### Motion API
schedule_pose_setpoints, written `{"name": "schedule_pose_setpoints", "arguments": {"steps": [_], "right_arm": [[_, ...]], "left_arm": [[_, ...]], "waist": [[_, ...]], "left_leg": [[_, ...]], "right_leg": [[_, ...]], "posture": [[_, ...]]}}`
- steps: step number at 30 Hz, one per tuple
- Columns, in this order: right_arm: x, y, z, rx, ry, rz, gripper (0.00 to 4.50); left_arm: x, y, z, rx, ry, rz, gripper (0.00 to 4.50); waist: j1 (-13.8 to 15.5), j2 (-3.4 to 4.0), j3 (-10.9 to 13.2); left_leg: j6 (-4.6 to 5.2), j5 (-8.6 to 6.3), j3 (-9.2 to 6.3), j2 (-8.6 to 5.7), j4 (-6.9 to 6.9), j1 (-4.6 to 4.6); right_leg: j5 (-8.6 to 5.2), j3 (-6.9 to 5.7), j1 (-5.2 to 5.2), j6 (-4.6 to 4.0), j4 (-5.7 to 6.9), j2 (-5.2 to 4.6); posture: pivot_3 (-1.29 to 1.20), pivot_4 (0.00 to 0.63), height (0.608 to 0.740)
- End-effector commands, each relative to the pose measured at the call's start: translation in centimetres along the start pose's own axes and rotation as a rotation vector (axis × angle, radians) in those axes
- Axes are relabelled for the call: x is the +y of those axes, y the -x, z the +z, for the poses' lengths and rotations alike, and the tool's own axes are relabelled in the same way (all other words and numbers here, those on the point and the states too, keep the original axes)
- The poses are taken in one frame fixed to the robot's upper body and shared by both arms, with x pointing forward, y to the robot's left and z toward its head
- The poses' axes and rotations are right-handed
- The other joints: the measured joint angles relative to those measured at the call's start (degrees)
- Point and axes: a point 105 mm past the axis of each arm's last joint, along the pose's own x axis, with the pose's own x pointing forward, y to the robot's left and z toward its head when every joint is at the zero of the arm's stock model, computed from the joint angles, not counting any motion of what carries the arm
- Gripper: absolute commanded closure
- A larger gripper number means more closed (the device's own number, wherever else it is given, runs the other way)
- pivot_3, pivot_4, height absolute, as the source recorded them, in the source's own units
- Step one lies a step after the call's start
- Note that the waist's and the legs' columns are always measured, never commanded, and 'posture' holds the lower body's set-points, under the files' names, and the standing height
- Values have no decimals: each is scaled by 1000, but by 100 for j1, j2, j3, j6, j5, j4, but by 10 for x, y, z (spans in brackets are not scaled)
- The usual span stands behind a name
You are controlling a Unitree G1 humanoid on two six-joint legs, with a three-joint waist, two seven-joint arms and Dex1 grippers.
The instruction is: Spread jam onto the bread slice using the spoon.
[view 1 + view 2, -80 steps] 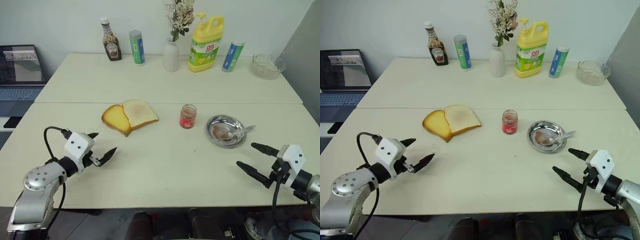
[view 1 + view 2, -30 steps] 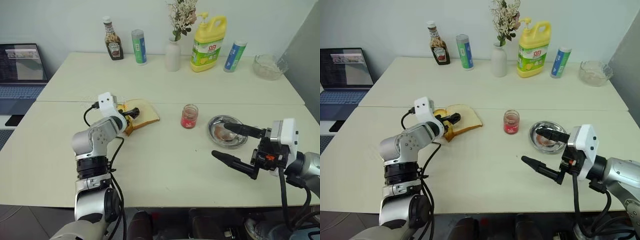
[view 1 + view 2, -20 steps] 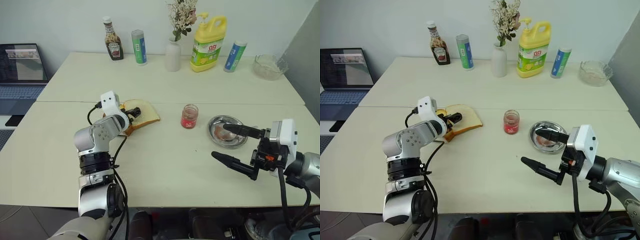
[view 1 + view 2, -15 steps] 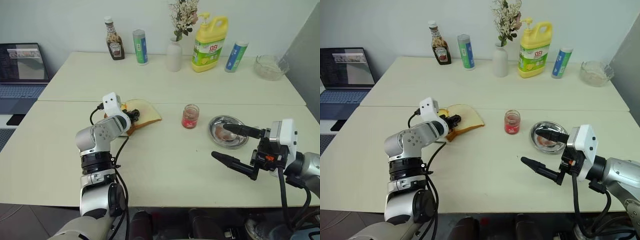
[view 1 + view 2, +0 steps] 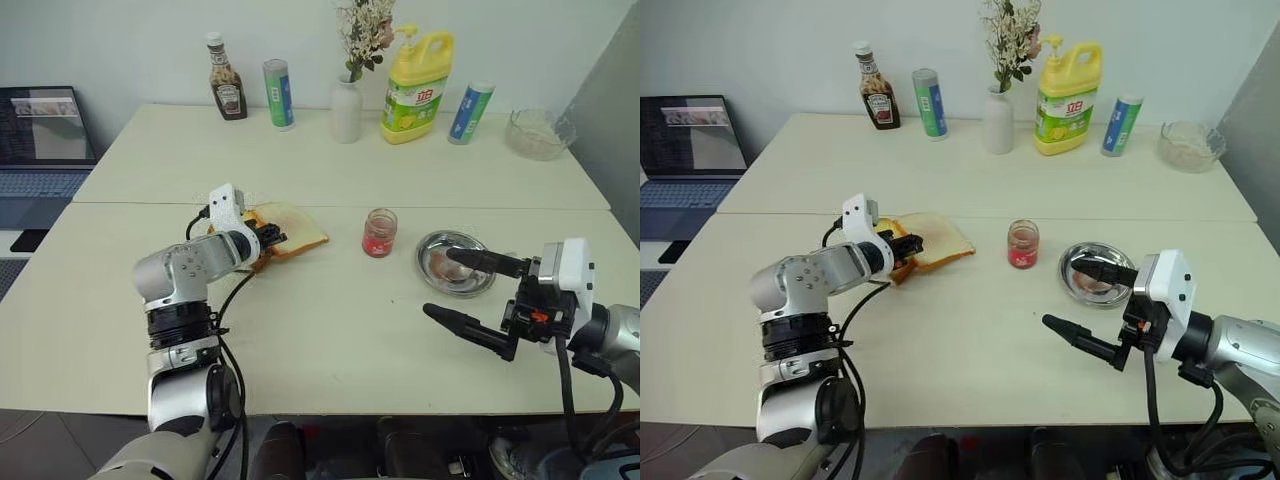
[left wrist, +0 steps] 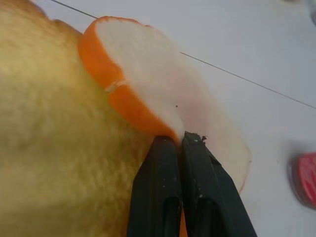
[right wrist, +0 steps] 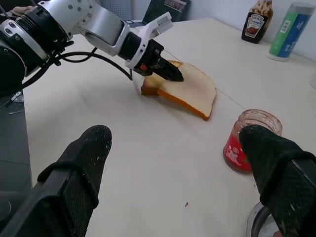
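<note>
Left gripper [image 6: 181, 139] jaws clamped together on the crust edge of the bread slice [image 5: 297, 228], overlapping a toasted slice [image 6: 54, 148] toward the table's [image 5: 320, 330] left edge. Right gripper [image 5: 472, 293] jaws wide apart, holding nothing, near the right edge. Jam [image 5: 378, 232] mid-table, beside the steel dish [image 5: 452, 262].

Office: laptop [image 5: 40, 140], pale tables [image 5: 330, 330]

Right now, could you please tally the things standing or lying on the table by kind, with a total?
Bread slices: 2, the bread slice and a toasted slice
Jam jars: 1
Steel dishes: 1
Ketchup bottles: 1
Cylindrical cans: 2
Vases with flowers: 1
Yellow detergent bottles: 1
Glass bowls: 1
Total: 10
</note>
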Motion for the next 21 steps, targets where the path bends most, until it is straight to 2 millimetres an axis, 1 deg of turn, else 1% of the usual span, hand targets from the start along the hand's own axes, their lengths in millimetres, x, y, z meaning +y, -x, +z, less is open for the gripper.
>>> {"name": "schedule_pose_setpoints", "arguments": {"steps": [1, 4, 6, 8, 10, 14, 17, 19, 21], "right_arm": [[2, 3, 6, -1, 26, 12, 0], [2, 5, 4, 12, 20, 23, 0], [4, 7, 2, 33, 10, 43, 0], [7, 9, -2, 65, 0, 71, 0], [10, 11, -6, 98, -3, 94, 0], [15, 15, -10, 139, -23, 131, 0], [23, 20, -21, 205, -52, 178, 0], [25, 23, -24, 229, -59, 193, 0], [27, 23, -26, 241, -59, 204, 0]], "left_arm": [[-13, 24, -7, 54, -64, -131, 4463], [-14, 40, -25, 130, -86, -186, 4463], [-17, 52, -47, 216, -86, -248, 4463], [-17, 61, -77, 310, -83, -277, 4463], [-23, 66, -95, 354, -85, -310, 4463], [-34, 72, -106, 376, -108, -364, 4463], [-40, 73, -114, 404, -147, -402, 4463], [-47, 73, -118, 414, -164, -435, 4463], [-51, 67, -119, 413, -189, -448, 4463]], "waist": [[-12, 0, 0], [-15, 0, 0], [-16, 0, 0], [-16, 1, 0], [-12, 0, 0], [16, -4, 0], [4, -5, 0], [3, -4, 0], [3, -5, 0]], "left_leg": [[0, 0, 0, 2, 0, 1], [0, 0, 0, 5, 0, 3], [0, 0, -1, 5, 0, 3], [0, 0, 2, 4, 0, 3], [0, -1, 6, 4, 0, 5], [0, -1, -7, 1, 5, 4], [1, -1, 2, 1, 4, 8], [1, -1, 4, 1, 4, 9], [1, -1, 3, 1, 4, 8]], "right_leg": [[0, -1, 0, 0, 1, 0], [-3, -2, 0, 5, 2, 2], [-4, -2, 0, 7, 2, 2], [-5, 1, 0, 7, 0, 0], [-5, 5, 1, 7, -1, -2], [-5, 0, 5, 8, 0, -1], [-6, 5, 5, 8, 0, -1], [-6, 7, 4, 8, 0, -1], [-6, 7, 4, 8, 0, 0]], "posture": [[0, 150, 740], [0, 150, 740], [0, 150, 740], [0, 150, 740], [0, 150, 740], [0, 150, 740], [0, 150, 740], [0, 150, 740], [0, 150, 740]]}}
